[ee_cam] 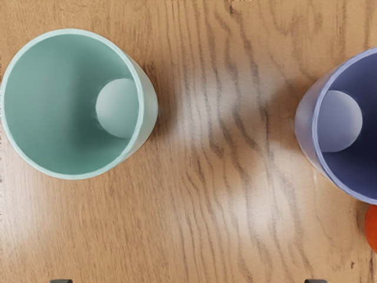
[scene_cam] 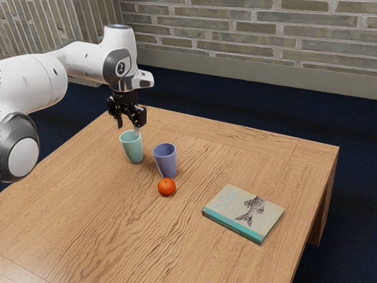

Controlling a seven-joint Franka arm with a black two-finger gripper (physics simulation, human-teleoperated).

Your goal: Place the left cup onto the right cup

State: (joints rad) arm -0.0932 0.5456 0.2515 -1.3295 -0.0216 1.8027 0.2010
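And here's the gripper (scene_cam: 128, 125), hanging just above the mint-green cup (scene_cam: 132, 147), the cup on the exterior view's left of the pair. The fingers are spread wide with nothing between them, so it has hold of nothing. One fingertip (scene_cam: 136, 131) sits right at the green cup's far rim, though whether it touches I can't tell. The green cup stands upright on the wooden table (scene_cam: 88, 224), mouth up. Just beside it, toward the exterior view's right and a little nearer the camera, the purple cup (scene_cam: 165, 160) is upright too. The two stand apart with bare wood between them. From the wrist view we're looking straight down into both: the green cup (ee_cam: 70, 103) is hollow, and the purple cup (ee_cam: 347, 135) is hollow as well, with the table (ee_cam: 224, 177) grain running between them. An orange (scene_cam: 166, 187) rests just in front of the purple cup, its edge peeking in beside that cup in the wrist view (ee_cam: 371, 227). Well off toward the exterior view's right, a teal-edged book (scene_cam: 243, 213) lies flat on the table.
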